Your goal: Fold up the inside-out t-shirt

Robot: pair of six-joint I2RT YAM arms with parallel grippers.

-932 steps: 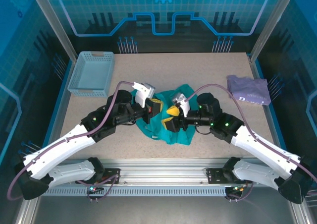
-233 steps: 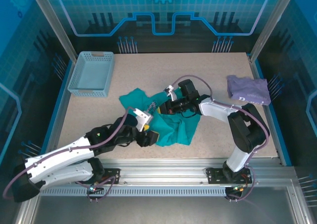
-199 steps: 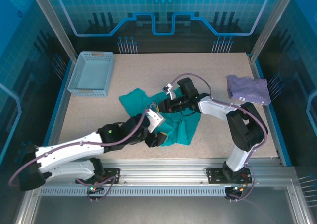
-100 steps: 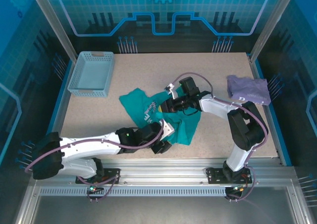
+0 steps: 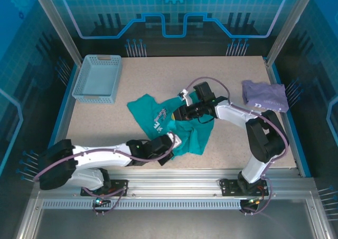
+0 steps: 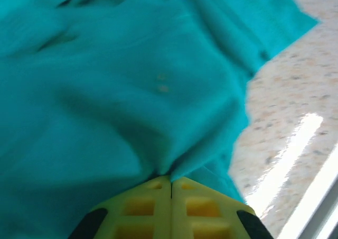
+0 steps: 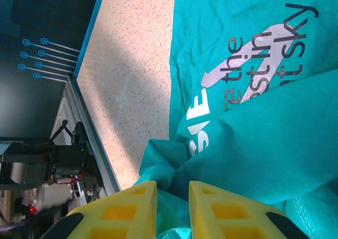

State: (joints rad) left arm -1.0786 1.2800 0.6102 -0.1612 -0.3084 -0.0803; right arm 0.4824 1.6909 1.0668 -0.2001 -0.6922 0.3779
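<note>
The inside-out t-shirt (image 5: 193,136) is teal and lies crumpled in the middle of the table, with pale lettering (image 5: 159,119) showing on its left part. My left gripper (image 5: 173,143) is at the shirt's near edge. In the left wrist view its yellow fingers (image 6: 153,207) meet, with a fold of the t-shirt (image 6: 132,80) pinched at the left gripper (image 6: 170,182). My right gripper (image 5: 181,112) is raised over the shirt's far side. In the right wrist view the right gripper (image 7: 173,189) has a narrow gap between its fingers, and a bunch of the t-shirt (image 7: 264,144) lies in it.
A light blue basket (image 5: 97,79) stands at the back left. A folded lavender garment (image 5: 265,95) lies at the back right. The metal front rail (image 5: 174,178) runs just in front of my left gripper. Bare tabletop (image 5: 105,122) lies left of the shirt.
My left arm moved toward the table's near side and its closed gripper came to the shirt's near edge. The right gripper's fingers closed partway and stayed at the shirt's far side.
</note>
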